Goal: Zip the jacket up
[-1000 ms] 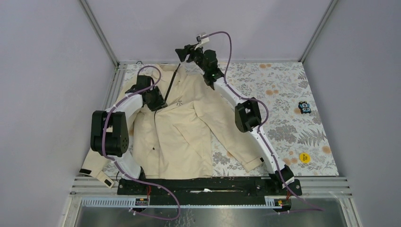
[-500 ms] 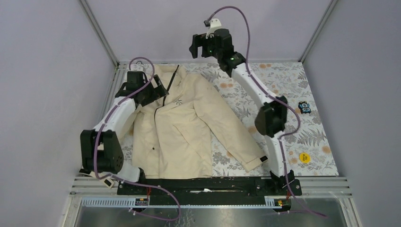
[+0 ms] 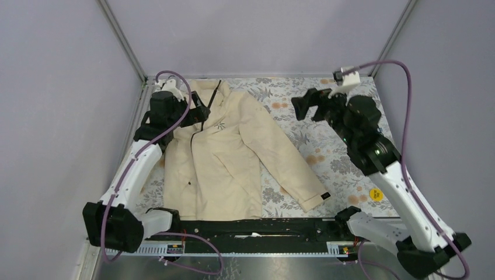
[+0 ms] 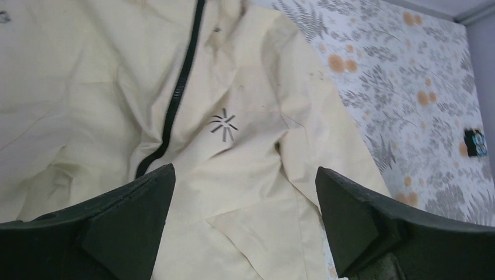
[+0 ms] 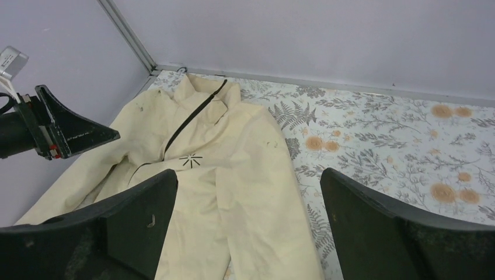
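The cream jacket (image 3: 222, 157) lies flat, front up, on the left half of the table, collar toward the back. Its dark zipper (image 3: 215, 96) runs down from the collar to beside the starburst logo (image 3: 220, 125). My left gripper (image 3: 201, 111) hovers open above the chest at the jacket's left side, touching nothing. In the left wrist view the zipper (image 4: 178, 93) and logo (image 4: 223, 124) lie beyond the wide-apart fingers (image 4: 245, 169). My right gripper (image 3: 300, 107) hangs open in the air right of the jacket, facing it. Its view shows the jacket (image 5: 233, 169) and the left gripper (image 5: 64, 128).
A floral cloth (image 3: 292, 93) covers the table, which has walls at the back and both sides. A small black and blue object (image 4: 476, 143) sits at the right. A yellow disc (image 3: 376, 194) lies near the front right. One jacket sleeve (image 3: 303, 184) reaches toward the front right.
Both grippers have opened. The right arm swung from above the collar at the back out to the right. The left gripper drew back and up. The jacket's collar end stayed as it was.
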Available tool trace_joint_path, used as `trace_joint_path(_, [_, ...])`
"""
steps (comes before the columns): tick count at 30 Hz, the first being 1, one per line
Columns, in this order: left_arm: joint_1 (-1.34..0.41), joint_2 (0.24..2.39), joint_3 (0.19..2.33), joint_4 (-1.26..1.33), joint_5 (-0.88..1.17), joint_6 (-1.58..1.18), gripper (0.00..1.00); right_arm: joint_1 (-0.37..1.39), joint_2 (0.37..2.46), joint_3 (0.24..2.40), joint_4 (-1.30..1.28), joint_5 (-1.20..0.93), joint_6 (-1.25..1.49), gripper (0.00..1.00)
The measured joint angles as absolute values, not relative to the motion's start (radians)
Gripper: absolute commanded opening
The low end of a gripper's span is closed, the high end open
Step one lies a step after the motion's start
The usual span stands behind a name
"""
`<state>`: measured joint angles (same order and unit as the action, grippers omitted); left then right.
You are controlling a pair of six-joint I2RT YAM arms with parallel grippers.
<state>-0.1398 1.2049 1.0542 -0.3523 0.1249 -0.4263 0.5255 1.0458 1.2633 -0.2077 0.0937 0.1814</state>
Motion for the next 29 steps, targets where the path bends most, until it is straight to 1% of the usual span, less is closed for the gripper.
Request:
trace_joint_path(3, [-0.207, 1.137, 1.031, -0.340, 0.109, -0.405, 0.99, 0.525, 0.903, 1.182, -0.239, 0.098, 0.187, 1.00])
trace_joint_path(7, [-0.286, 1.015, 1.008, -0.326, 0.099, -0.388, 0.99, 0.525, 0.760, 1.182, -0.260, 0.104, 0.189, 1.00])
trace_joint_path(11, [-0.296, 0.888, 1.028, -0.335, 0.100, -0.397, 0.99, 0.525, 0.654, 1.266, -0.258, 0.112, 0.191, 1.00])
trace_joint_path(14, [-0.296, 0.830, 1.124, -0.381, 0.100, -0.406, 0.99, 0.525, 0.591, 1.357, -0.246, 0.114, 0.192, 1.00])
trace_joint_path(18, [-0.296, 0.792, 1.318, -0.440, 0.097, -0.408, 0.99, 0.525, 0.564, 1.435, -0.207, 0.115, 0.192, 1.00])
trace_joint_path(20, [-0.296, 0.775, 1.411, -0.459, 0.097, -0.407, 0.99, 0.525, 0.560, 1.434, -0.202, 0.115, 0.192, 1.00])
trace_joint_path(24, [-0.296, 0.715, 1.503, -0.480, 0.085, -0.408, 0.99, 0.525, 0.559, 1.396, -0.210, 0.115, 0.192, 0.99])
trace_joint_path(29, [-0.296, 0.673, 1.538, -0.491, 0.069, -0.408, 0.99, 0.527, 0.555, 1.357, -0.403, 0.311, 0.143, 0.99])
